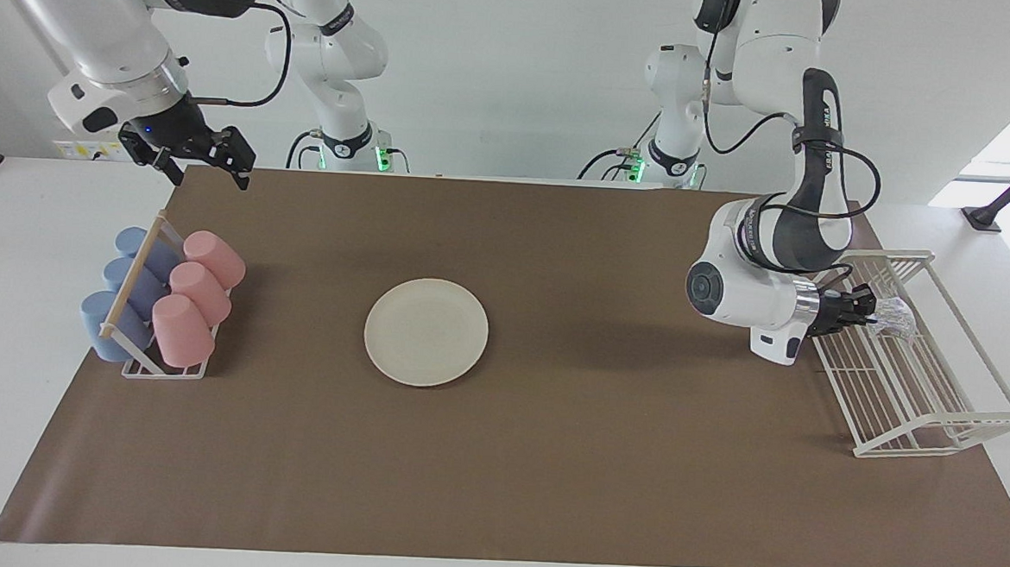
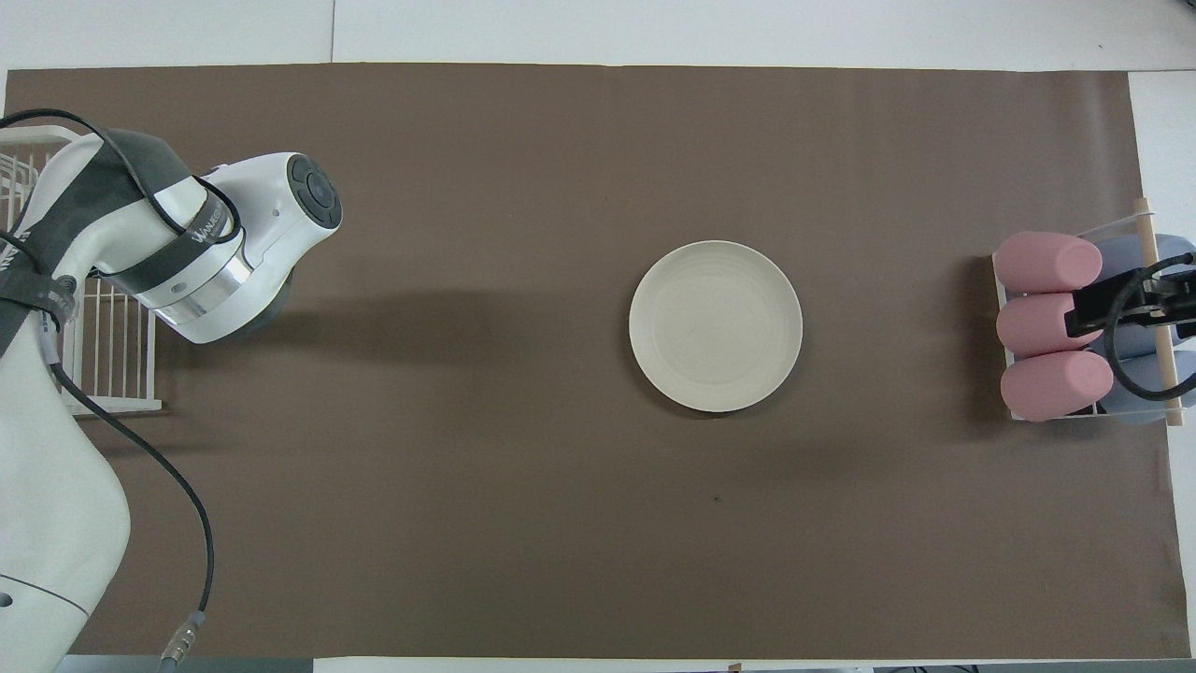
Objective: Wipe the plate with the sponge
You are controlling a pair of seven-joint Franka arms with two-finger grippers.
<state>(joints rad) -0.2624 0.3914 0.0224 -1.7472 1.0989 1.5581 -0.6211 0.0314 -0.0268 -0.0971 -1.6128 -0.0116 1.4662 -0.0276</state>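
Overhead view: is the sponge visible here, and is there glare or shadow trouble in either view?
Overhead view: the left arm's body hides the sponge and left gripper; soft arm shadows fall on the brown mat, clear of the plate. Facing view: bright light blows out one upper corner, and the sponge shows at the wire rack.

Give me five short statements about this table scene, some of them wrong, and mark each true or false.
1. The plate is bare. True.
2. The left gripper is shut on the sponge at the wire rack. True.
3. The sponge lies on the plate. False: it is over the rack.
4. The right gripper holds a pink cup. False: it is open, holding nothing.
5. All cups stand on the mat. False: they sit in a cup holder.
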